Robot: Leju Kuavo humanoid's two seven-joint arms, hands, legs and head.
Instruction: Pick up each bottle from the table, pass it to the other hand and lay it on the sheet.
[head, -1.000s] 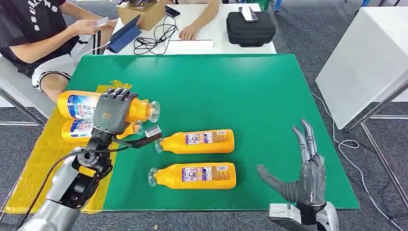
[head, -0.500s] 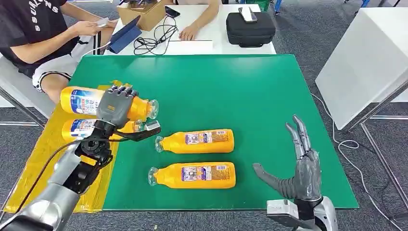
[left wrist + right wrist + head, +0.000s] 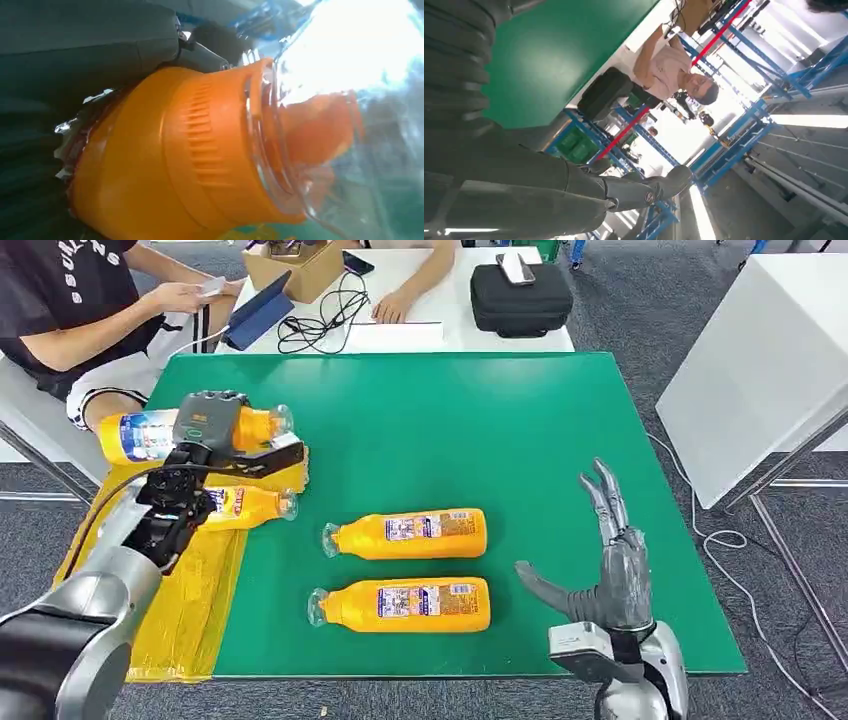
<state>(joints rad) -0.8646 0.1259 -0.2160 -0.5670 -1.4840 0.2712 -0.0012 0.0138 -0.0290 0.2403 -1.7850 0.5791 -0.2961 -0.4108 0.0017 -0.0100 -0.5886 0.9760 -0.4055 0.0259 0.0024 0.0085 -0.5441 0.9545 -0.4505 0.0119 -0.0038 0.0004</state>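
Observation:
My left hand grips an orange bottle with a blue-white label, held sideways above the yellow sheet at the table's left edge; its clear cap end fills the left wrist view. A second orange bottle lies on the sheet below it. Two more orange bottles lie on the green table, one in the middle and one nearer the front. My right hand is raised at the front right, fingers spread, holding nothing.
A seated person is at the far left, close to the sheet. Behind the green table is a white table with a black case, cables and a cardboard box. A white board stands to the right.
My left hand has carried its bottle down and to the left, farther over the sheet. My right hand has drifted slightly left. The other bottles lie unmoved.

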